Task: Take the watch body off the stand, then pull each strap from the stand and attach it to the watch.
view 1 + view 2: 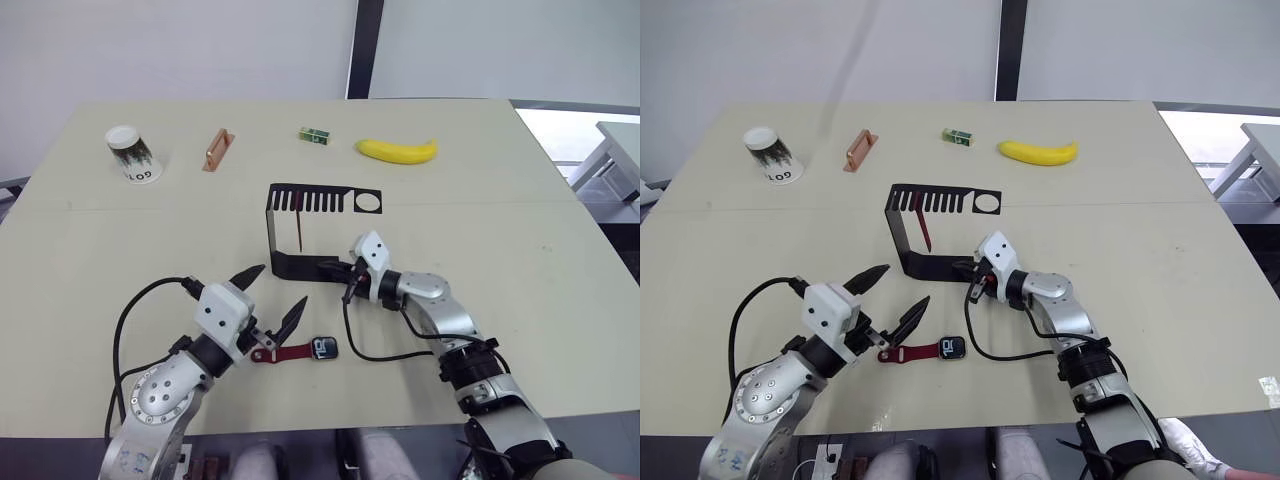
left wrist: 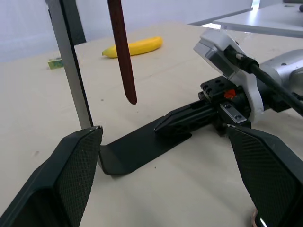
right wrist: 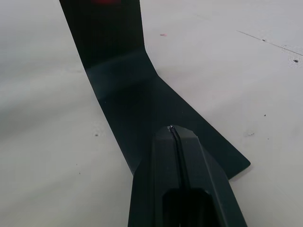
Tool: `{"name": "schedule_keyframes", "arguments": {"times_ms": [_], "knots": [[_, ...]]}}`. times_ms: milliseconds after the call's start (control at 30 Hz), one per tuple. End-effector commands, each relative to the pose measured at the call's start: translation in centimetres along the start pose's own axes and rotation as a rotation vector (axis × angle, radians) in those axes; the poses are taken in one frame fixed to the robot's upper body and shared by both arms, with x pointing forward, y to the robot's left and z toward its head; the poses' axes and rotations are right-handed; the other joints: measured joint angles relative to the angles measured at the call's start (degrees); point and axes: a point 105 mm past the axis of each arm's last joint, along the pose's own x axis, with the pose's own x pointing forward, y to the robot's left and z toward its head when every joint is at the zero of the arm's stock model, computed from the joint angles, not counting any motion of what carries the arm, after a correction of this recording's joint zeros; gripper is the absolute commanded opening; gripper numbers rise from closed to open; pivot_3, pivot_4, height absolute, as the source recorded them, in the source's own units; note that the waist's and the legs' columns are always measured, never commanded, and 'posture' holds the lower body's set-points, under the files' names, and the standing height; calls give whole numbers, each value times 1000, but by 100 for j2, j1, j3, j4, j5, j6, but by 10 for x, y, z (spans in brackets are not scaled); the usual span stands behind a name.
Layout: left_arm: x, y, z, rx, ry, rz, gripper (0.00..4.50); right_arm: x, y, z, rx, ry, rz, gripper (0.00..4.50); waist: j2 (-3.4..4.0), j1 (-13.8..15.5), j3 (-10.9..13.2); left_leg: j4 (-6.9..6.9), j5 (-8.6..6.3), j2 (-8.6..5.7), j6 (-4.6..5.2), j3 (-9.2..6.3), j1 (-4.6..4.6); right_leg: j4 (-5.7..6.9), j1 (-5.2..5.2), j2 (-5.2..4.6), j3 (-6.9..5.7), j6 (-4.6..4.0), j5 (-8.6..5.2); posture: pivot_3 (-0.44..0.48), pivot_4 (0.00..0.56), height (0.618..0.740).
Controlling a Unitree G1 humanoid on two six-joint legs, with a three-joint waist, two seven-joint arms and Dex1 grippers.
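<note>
Left gripper (image 1: 272, 294) hovered spread over watch body (image 1: 325, 348) with one strap (image 1: 287, 352) attached; right gripper (image 1: 337, 270), fingers pressed together, pinned the stand (image 1: 290, 265); second strap (image 1: 299, 224) needed pulling next

The black stand (image 1: 300, 230) sits upright mid-table, 1 dark red strap (image 1: 299, 227) hanging from its comb. The watch body (image 1: 325, 348), another strap (image 1: 283, 352) attached, lies flat toward the near edge.

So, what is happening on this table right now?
The watch body already lies on the table with one red strap joined to it, beside the open left gripper. The second strap hangs from the stand. The right gripper, fingers shut, presses on the stand's base.
</note>
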Motion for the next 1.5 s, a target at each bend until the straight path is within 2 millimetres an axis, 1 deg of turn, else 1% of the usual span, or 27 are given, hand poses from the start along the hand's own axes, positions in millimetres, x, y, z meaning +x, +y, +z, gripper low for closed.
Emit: {"name": "schedule_keyframes", "arguments": {"times_ms": [33,100,200,233,333,500,633,667,1100,1267,1367,1433,1500], "knots": [[8,0,11,16,-38,58,4500,-2,-1,-7,30,16,6,23,-1,3,-1,0,0,0,0,0,1,0,0,0,0,0,0,0,150,738],[13,1,11,8,-43,76,4500,-2,-1,-9,35,22,5,23,-2,6,-2,0,0,0,0,0,1,0,1,0,-1,0,0,0,150,738],[20,0,11,6,-49,92,3677,-2,-2,-8,43,21,4,0,-2,9,-3,1,0,0,0,0,2,1,1,0,0,0,0,0,150,738],[22,2,9,18,-41,109,3264,-2,-2,-8,45,22,6,0,-2,9,-3,1,0,0,0,0,2,1,1,0,0,0,0,0,150,738],[31,-2,7,1,-43,89,3264,-1,-1,-9,48,27,13,0,-2,12,-3,1,1,0,0,1,3,2,2,0,0,0,0,0,150,738],[44,3,7,27,-54,132,3264,-1,2,-9,49,39,34,0,-1,17,-4,3,1,0,0,1,3,3,2,0,0,0,0,0,150,738],[55,0,6,20,-62,144,3264,-1,3,-9,49,47,43,0,-2,17,-5,3,1,0,0,1,4,5,2,-1,0,0,0,0,150,738],[58,1,6,4,-70,160,3264,-1,3,-9,49,48,43,0,-2,16,-5,3,1,0,0,1,4,5,2,0,-1,0,0,0,150,738],[89,7,14,52,-127,168,3264,2,12,-13,59,68,74,0,-3,24,-6,3,2,0,-1,2,5,8,2,-1,-2,1,0,0,150,738],[95,3,14,39,-135,164,3264,2,13,-14,60,68,76,0,-3,21,-6,3,3,0,-2,2,6,9,2,-1,-2,1,0,0,150,738],[96,4,12,46,-130,172,2375,2,13,-14,62,69,76,0,-3,21,-6,3,3,0,-2,2,6,9,2,-1,-2,1,0,0,150,738],[96,6,11,46,-125,180,1400,2,14,-15,63,69,77,0,-3,22,-6,3,3,0,-2,2,6,9,2,-1,-2,1,0,0,150,738],[96,7,10,50,-123,188,300,2,14,-15,63,70,79,0,-3,23,-6,3,3,0,-2,2,6,9,2,-2,-2,1,0,0,150,738]]}}
